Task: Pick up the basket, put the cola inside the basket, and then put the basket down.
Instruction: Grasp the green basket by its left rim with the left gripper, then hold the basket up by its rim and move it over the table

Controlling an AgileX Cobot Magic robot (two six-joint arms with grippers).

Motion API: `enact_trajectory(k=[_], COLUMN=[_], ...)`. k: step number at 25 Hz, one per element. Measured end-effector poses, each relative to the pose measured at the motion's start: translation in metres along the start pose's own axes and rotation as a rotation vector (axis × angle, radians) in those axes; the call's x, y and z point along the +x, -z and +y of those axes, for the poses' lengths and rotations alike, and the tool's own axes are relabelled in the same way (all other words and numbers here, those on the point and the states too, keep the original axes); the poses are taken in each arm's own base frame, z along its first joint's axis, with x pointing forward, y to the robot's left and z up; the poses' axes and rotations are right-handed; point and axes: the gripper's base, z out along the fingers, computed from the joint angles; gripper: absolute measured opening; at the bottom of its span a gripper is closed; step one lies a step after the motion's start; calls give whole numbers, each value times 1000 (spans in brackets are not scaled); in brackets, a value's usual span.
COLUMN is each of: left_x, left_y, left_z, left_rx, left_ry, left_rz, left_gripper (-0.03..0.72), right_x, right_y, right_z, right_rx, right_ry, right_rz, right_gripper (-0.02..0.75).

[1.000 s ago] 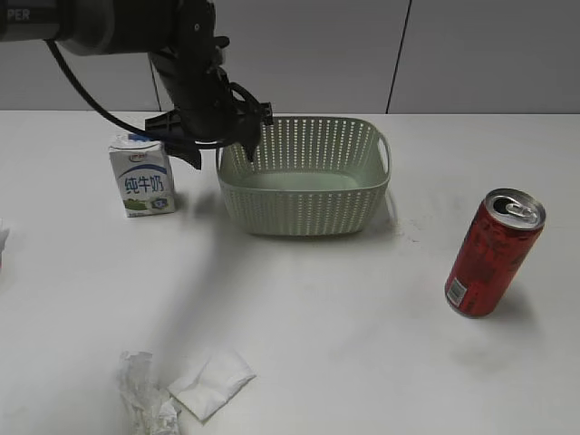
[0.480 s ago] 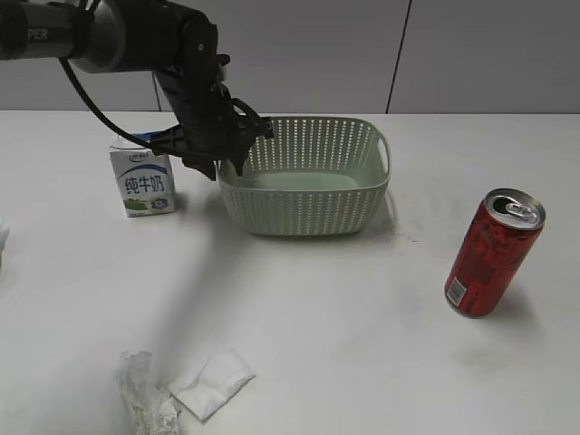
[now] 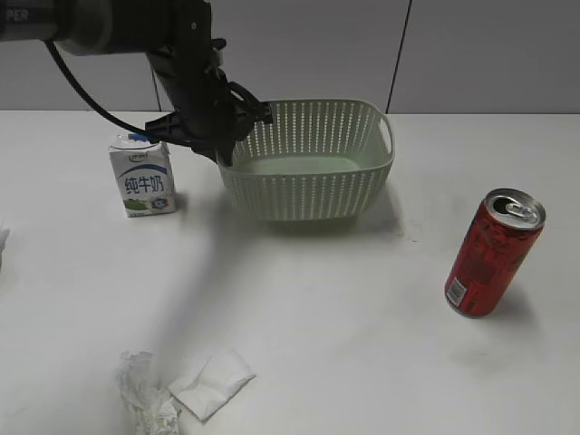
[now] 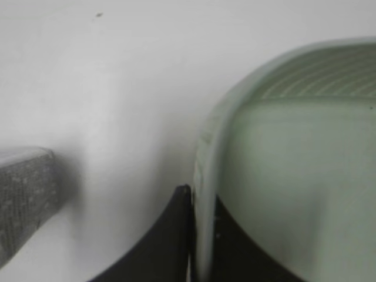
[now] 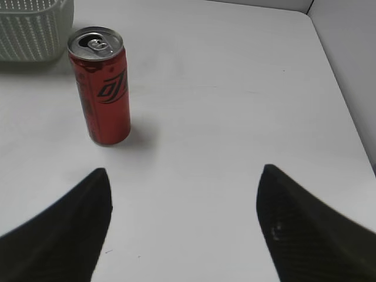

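Note:
The pale green perforated basket (image 3: 313,172) hangs a little above the white table at the back middle, its left end held. My left gripper (image 3: 227,145) is shut on the basket's left rim; in the left wrist view the rim (image 4: 202,176) runs between the two dark fingers, and the gripper (image 4: 202,200) pinches it. The red cola can (image 3: 492,252) stands upright at the right of the table. It also shows in the right wrist view (image 5: 101,88), ahead and left of my open, empty right gripper (image 5: 185,194). The right gripper is out of the exterior view.
A white-and-blue milk carton (image 3: 142,175) stands just left of the basket. Crumpled white paper (image 3: 145,394) and a folded white tissue (image 3: 210,382) lie at the front left. The table's right edge (image 5: 341,100) runs well away from the cola. A basket corner (image 5: 35,29) shows top left.
My left gripper dipped onto the basket's left rim, closed on it and rose. The basket has come up off the table and shifted slightly. The cola has not moved.

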Motion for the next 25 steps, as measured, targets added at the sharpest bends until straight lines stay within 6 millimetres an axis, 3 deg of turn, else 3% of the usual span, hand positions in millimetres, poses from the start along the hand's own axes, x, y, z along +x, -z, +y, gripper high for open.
enact_trajectory(k=[6, 15, 21, 25], left_x=[-2, 5, 9, 28], left_y=[35, 59, 113, 138], left_z=[-3, -2, -9, -3], left_rx=[14, -8, 12, 11], left_ry=[-14, -40, -97, -121], left_rz=[-18, 44, -39, -67], left_gripper=[-1, -1, -1, -1], right_x=[0, 0, 0, 0], right_y=[0, 0, 0, 0], right_z=[0, 0, 0, 0], right_rx=[0, 0, 0, 0], right_ry=[-1, -1, -1, 0], right_rz=[0, 0, 0, 1], right_gripper=[582, 582, 582, 582])
